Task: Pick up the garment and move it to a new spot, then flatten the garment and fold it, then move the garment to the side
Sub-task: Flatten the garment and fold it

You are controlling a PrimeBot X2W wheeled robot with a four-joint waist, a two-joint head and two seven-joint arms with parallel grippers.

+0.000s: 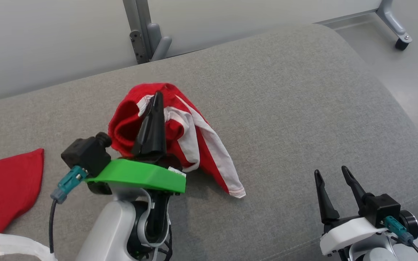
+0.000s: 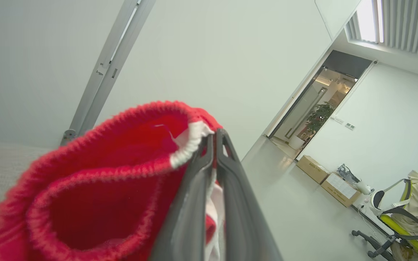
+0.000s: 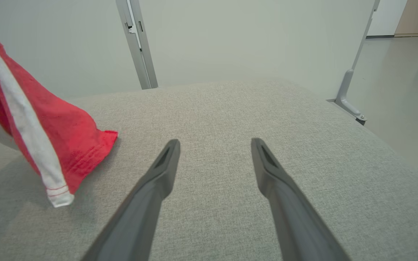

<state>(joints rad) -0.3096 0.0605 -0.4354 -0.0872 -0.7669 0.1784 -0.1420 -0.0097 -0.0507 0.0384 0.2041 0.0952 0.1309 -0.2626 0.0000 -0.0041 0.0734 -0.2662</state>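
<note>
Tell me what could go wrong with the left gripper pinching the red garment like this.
The left gripper pinches just the white-trimmed ribbed edge of the red garment; so thin a bite could slip during the move.
Its striped hem hangs low over the grey cushion and may drag or bunch.
Another red cloth lies at left; setting down there could tangle them.

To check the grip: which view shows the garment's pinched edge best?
Left wrist view: the left gripper is shut on the garment at its white-trimmed edge. Head view shows most of it; right wrist view, a hanging end.
</note>
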